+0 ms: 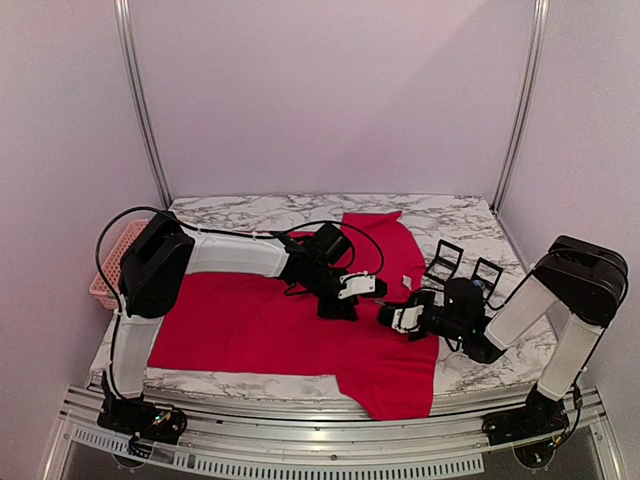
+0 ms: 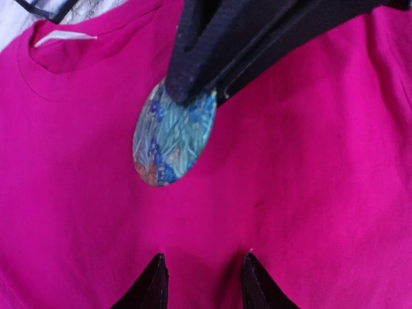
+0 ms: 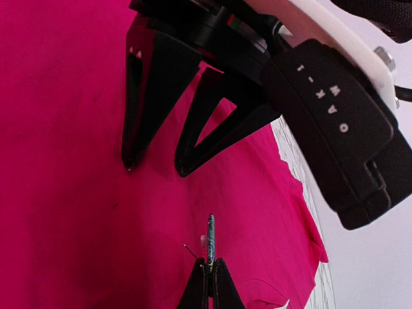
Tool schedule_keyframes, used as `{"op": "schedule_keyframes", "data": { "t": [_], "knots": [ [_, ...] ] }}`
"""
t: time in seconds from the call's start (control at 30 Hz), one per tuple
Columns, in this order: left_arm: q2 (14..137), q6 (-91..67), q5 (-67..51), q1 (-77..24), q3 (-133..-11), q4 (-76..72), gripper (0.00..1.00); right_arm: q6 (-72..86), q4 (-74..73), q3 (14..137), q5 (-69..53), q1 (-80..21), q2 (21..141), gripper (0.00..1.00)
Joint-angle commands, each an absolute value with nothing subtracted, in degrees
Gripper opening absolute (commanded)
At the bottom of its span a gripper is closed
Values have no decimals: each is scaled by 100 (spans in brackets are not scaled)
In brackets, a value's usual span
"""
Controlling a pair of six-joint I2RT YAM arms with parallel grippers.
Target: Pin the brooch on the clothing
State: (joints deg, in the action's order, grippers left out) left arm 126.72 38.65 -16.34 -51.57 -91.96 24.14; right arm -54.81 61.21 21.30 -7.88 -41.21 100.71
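The clothing, a bright red T-shirt (image 1: 260, 320), lies spread on the marble table (image 1: 250, 212); its white neck label (image 2: 64, 37) shows in the left wrist view. My right gripper (image 3: 210, 262) is shut on the rim of the brooch (image 2: 174, 135), an oval with a blue-green pattern. It holds the brooch on edge just above the shirt, and a thin pin (image 3: 191, 250) sticks out sideways. My left gripper (image 2: 203, 264) stands open a short way from the brooch, both fingertips (image 3: 129, 164) pressed on the fabric with a strip of shirt between them.
A pink plastic basket (image 1: 108, 262) sits at the table's left edge. Two small black frames (image 1: 445, 260) stand at the back right, beyond the right arm. A sleeve of the shirt hangs over the near table edge (image 1: 400, 400).
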Motion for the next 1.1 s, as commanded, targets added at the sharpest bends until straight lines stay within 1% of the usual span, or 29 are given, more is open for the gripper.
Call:
{"op": "schedule_keyframes", "data": {
  "t": [0.0, 0.1, 0.13, 0.2, 0.27, 0.37, 0.4, 0.7, 0.9, 1.07],
  "knots": [
    [12468, 4166, -1902, -5256, -8819, 2532, 39, -5650, 6201, 2122, -814, -4266, 10236, 0],
    [12506, 4069, -1948, -5271, -8870, 2496, 40, -5651, 6110, 2180, -882, -4295, 10244, 0],
    [12566, 3942, -1868, -5267, -8932, 2428, 38, -5658, 6154, 2199, -862, -4304, 10293, 0],
    [12747, 3635, -1608, -5258, -9139, 2303, 27, -5720, 6309, 2240, -771, -4320, 10421, 0],
    [12889, 3496, -1513, -5248, -9413, 2374, 15, -5808, 6439, 2275, -658, -4344, 10593, 0],
    [12878, 3537, -1695, -5247, -9390, 2563, 2, -5911, 6484, 2294, -645, -4388, 10749, 0],
    [12834, 3575, -1793, -5247, -9320, 2567, 0, -5925, 6527, 2286, -621, -4406, 10775, 0],
    [12485, 3367, -2045, -5256, -9237, 2628, 0, -5828, 6565, 2349, -736, -4484, 10882, 0],
    [12368, 3339, -2108, -5256, -9234, 2758, 0, -6018, 6605, 2387, -510, -4549, 11097, 0],
    [12261, 3335, -2134, -5247, -9170, 2780, 0, -6010, 6417, 2320, -706, -4560, 10992, 0]
  ]
}}
